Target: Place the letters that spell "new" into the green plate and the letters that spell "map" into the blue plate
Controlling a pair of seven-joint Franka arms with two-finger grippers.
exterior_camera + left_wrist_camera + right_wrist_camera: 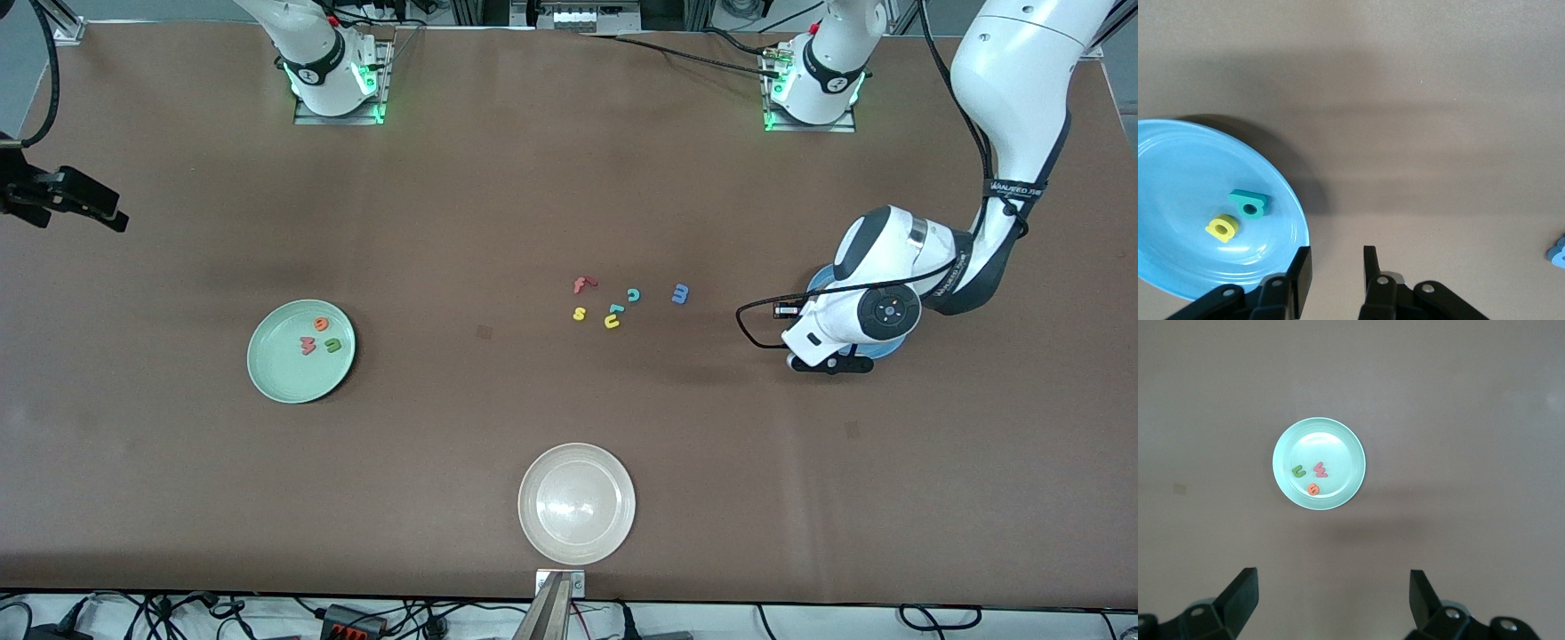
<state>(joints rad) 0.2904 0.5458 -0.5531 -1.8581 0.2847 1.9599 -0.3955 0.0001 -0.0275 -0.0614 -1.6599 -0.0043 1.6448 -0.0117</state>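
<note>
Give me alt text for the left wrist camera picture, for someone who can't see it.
The blue plate on the brown table holds a teal letter and a yellow letter. The left gripper hangs beside the plate's rim, jaws slightly apart and empty. A blue letter peeks in at the edge.

We see a round pale mint-green plate [300, 352] toward the right arm's end of the table, holding a small orange letter [321, 324], a salmon-red letter [308, 344] and a dark green letter [333, 344]. Mid-table lie a red "f" [582, 284], yellow "s" [580, 313], two teal pieces [634, 294], a yellow piece [612, 322] and a blue "m" [680, 293]. A whitish translucent plate [577, 503] sits nearest us. The left arm's wrist covers most of a sky-blue plate [819, 279].
</note>
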